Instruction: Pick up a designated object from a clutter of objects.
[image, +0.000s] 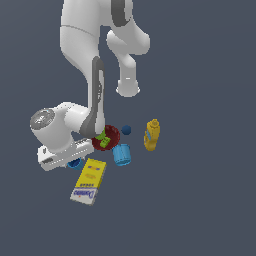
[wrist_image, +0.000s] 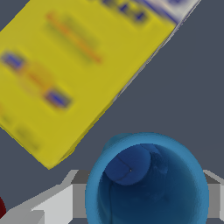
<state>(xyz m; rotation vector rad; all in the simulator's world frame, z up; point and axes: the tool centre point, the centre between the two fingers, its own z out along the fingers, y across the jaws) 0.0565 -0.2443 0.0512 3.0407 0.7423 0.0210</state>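
The designated object, a medium-blue cup (wrist_image: 146, 179), stands upright with its mouth facing the wrist camera. It sits between my gripper's (wrist_image: 146, 194) grey fingers (wrist_image: 65, 199), which press against its rim on both sides. In the exterior view the white gripper (image: 73, 158) is low at the left of the clutter. Only a sliver of this cup (image: 75, 163) shows under the hand there. The rest of the clutter of objects lies to the exterior view's right of it.
A yellow box (image: 88, 181) (wrist_image: 65, 74) lies flat right beside the cup. A paler blue cup (image: 121, 154) lies on its side. A dark red plate (image: 111, 134) holds a green cup (image: 103, 140). Beyond are a blue ball (image: 126, 130) and a mustard bottle (image: 152, 134).
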